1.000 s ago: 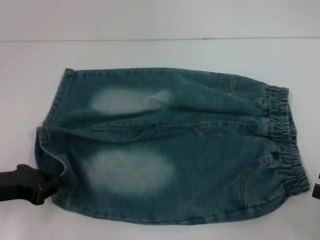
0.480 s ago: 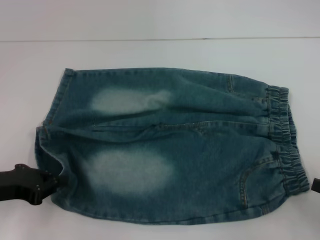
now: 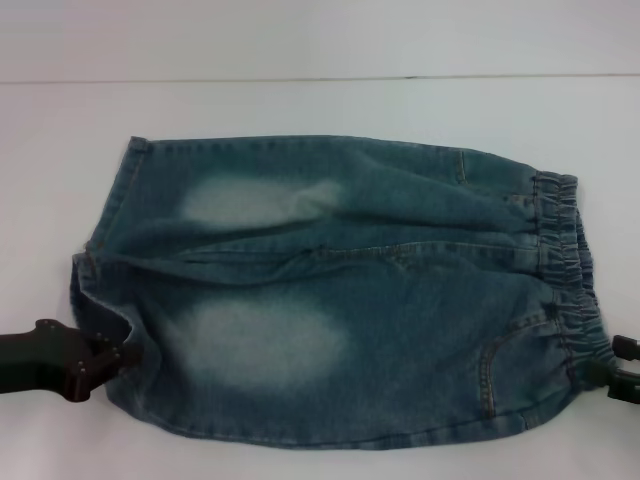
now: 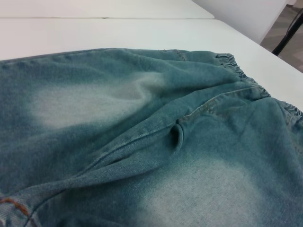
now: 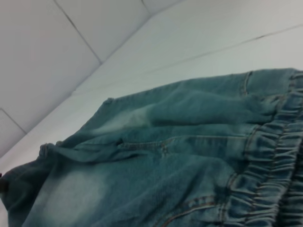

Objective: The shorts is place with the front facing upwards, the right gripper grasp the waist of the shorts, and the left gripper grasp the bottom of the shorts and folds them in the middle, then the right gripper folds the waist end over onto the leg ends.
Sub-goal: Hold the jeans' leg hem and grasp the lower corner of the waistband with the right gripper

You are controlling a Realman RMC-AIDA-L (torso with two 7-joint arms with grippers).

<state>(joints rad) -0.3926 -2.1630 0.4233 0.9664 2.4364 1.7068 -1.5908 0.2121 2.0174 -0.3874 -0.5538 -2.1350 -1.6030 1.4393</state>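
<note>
The faded blue denim shorts (image 3: 340,300) lie flat, front up, on the white table. Their elastic waist (image 3: 565,270) points to the right and the leg hems (image 3: 100,270) to the left. My left gripper (image 3: 115,357) sits at the near leg's hem, touching the cloth at the shorts' lower left corner. My right gripper (image 3: 610,370) shows at the right edge, right against the near end of the waist. The left wrist view looks over the shorts (image 4: 142,142) from the leg end toward the waist (image 4: 236,75). In the right wrist view the shorts (image 5: 165,156) fill the lower part of the picture, with the gathered waist (image 5: 265,184) closest.
The white table (image 3: 320,105) runs all round the shorts, with its far edge a thin line at the back. A dark stand leg (image 4: 289,33) stands on the floor beyond the table's corner.
My right gripper has come into view from the right edge and reached the near end of the waist. The left gripper has shifted slightly at the leg hem. The shorts have not moved.
</note>
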